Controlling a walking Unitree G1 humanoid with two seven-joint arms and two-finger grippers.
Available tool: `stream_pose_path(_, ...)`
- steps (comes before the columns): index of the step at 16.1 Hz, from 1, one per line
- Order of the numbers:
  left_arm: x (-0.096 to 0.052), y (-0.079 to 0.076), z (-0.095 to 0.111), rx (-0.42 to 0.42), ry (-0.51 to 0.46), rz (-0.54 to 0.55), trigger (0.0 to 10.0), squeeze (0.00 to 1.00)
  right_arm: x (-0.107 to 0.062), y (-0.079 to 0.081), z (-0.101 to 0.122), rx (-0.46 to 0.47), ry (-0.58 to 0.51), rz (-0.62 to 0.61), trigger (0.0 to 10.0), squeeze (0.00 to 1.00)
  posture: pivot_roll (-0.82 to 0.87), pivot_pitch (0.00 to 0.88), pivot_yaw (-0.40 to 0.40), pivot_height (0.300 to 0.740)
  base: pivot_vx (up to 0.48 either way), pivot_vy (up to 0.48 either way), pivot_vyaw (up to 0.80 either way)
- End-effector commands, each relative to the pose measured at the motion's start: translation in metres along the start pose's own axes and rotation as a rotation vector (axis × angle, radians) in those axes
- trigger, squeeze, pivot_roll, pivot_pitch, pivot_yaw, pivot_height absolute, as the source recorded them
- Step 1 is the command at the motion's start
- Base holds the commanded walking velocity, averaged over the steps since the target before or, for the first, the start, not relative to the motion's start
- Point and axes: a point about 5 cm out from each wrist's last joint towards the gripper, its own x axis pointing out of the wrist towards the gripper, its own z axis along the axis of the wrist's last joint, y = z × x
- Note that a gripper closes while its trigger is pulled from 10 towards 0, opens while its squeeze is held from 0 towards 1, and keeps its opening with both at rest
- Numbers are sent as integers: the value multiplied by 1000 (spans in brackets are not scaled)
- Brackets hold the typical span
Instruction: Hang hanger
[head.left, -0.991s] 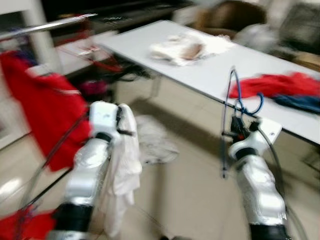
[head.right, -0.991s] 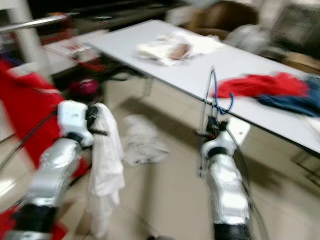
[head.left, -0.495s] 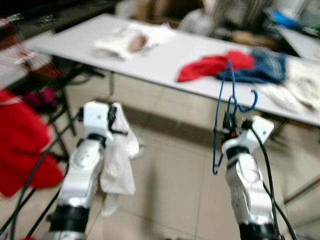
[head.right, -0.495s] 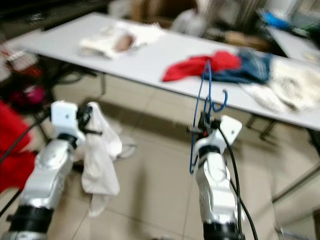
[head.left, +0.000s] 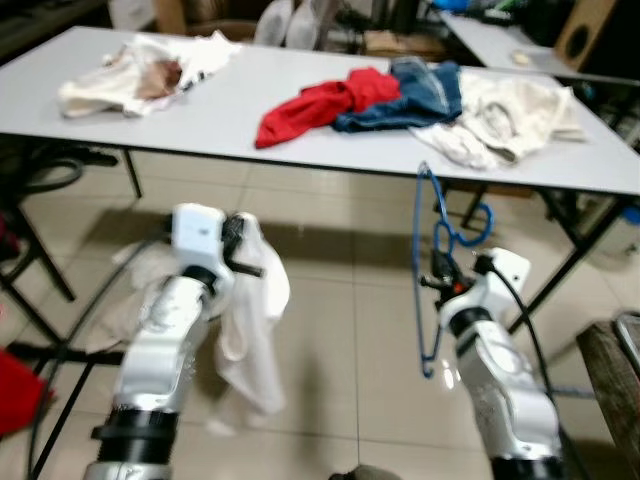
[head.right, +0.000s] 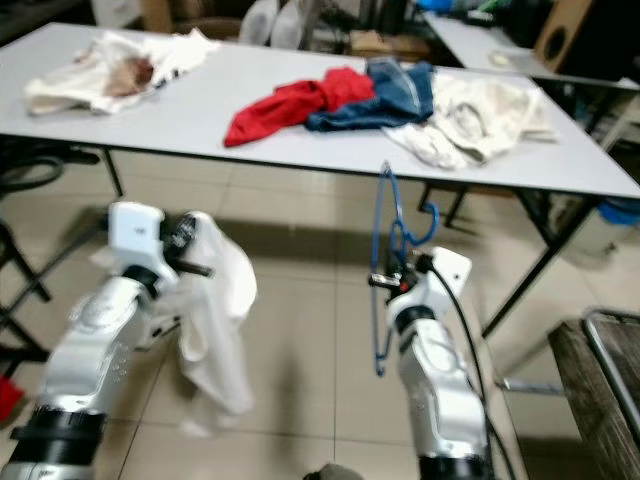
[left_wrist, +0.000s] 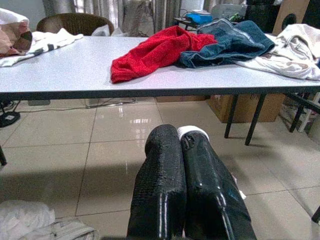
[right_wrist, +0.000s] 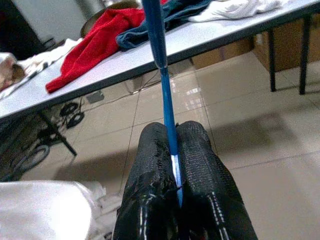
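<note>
A blue wire hanger (head.left: 428, 262) stands upright in front of me, and my right gripper (head.left: 441, 283) is shut on its wire low down. In the right wrist view the blue wire (right_wrist: 159, 55) runs up from between the closed fingertips (right_wrist: 192, 132). My left gripper (head.left: 246, 262) is shut on a white garment (head.left: 252, 335) that hangs down from it toward the floor. In the left wrist view a bit of white cloth (left_wrist: 191, 131) shows at the closed fingertips (left_wrist: 162, 137).
A long white table (head.left: 230, 125) stands ahead with a red garment (head.left: 320, 100), blue jeans (head.left: 420, 88), pale clothes (head.left: 515, 110) and a white heap (head.left: 140, 65) on it. White cloth (head.left: 125, 300) lies on the floor at left. Black table legs (head.left: 575, 250) stand at right.
The camera has swung right, so the red garment on the rack has mostly left the picture and the table now lies straight ahead. Both grippers keep their holds.
</note>
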Motion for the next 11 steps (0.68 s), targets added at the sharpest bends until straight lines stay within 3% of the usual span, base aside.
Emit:
stream_pose_path(1,1,2,13,34,-29,-16,10000,0,0,5,5,19,-2,13,10000,0,-23,0,-43,740,0,428,0)
stream_pose_path(11,5,2,15,59,-10,-30,10000,0,-2,-1,3,37,27,-28,10000,0,-27,0,-35,740,0,431,0)
